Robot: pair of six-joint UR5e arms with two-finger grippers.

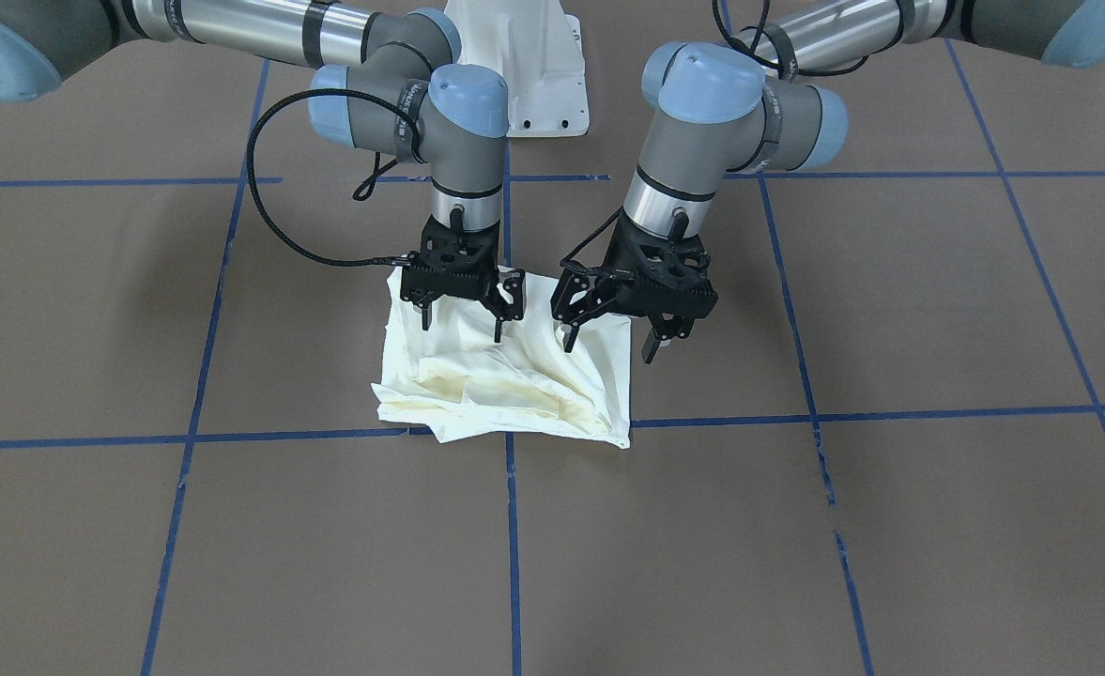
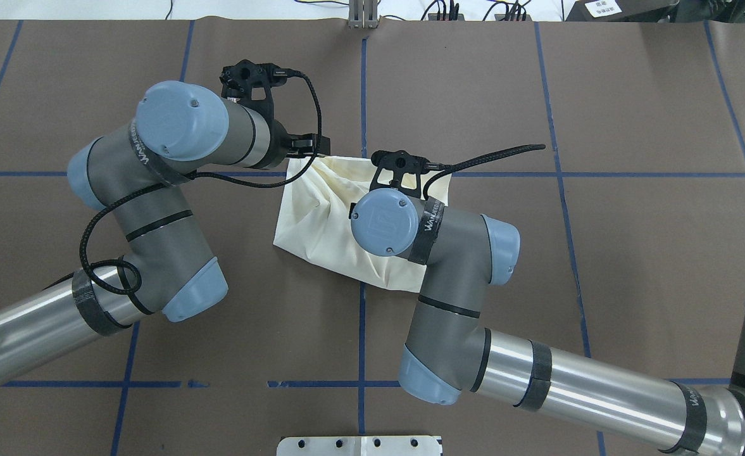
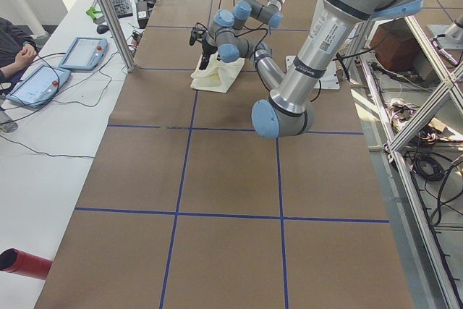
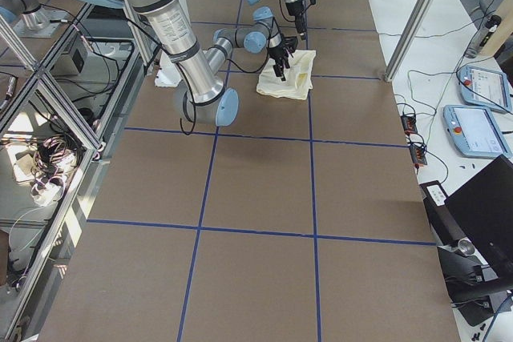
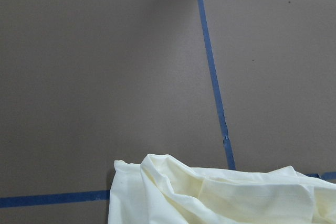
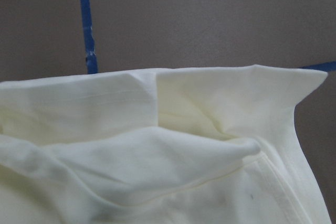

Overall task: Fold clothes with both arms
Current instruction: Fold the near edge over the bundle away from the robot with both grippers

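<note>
cream-white cloth shirt (image 1: 505, 385) lies folded small but rumpled on the brown table (image 1: 890, 310). front view: black right gripper (image 1: 463, 329) at its 11 o'clock, black left gripper (image 1: 608, 349) at 1 o'clock, jaws spread, empty. folding looks mostly done; tidying remains.

**A:** What's sitting around that brown tabletop (image 1: 890, 563)?

**B:** Blue tape lines (image 1: 512, 545) are crossing it in a grid, and a white base plate (image 1: 533, 66) is sitting at one edge. A tablet (image 3: 83, 52) is lying near a person's clasped hands (image 3: 25, 50).
</note>
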